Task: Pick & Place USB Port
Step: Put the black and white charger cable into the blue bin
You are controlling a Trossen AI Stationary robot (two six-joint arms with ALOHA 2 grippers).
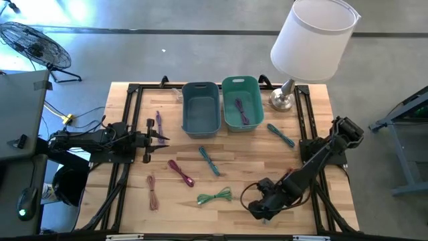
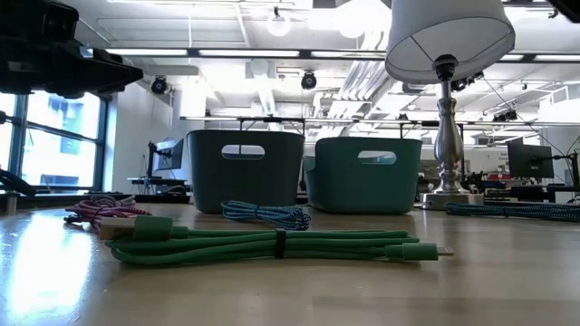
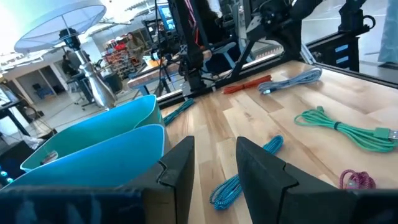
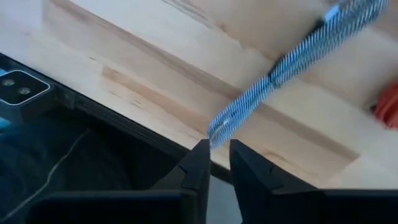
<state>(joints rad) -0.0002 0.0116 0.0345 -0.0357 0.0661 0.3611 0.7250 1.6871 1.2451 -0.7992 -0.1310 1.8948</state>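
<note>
Several bundled USB cables lie on the wooden table: green, magenta, teal, purple, orange-pink and blue. Another purple cable lies in the green bin, beside the blue-grey bin. My right gripper is at the table's near edge, slightly open above a grey-white striped cable. My left gripper hovers open at the left side, left of the bins, touching nothing. My right gripper does not hold the striped cable; its end lies beyond the free ends of the two fingers. The cable runs slanting away from the fingers over the table toward an orange cable. Its far part rests on the table.
A lamp with a white shade stands at the far right corner beside the green bin. A black frame runs round the tabletop. The green cable lies just left of my right gripper. Bare wood shows between the cables mid-table.
</note>
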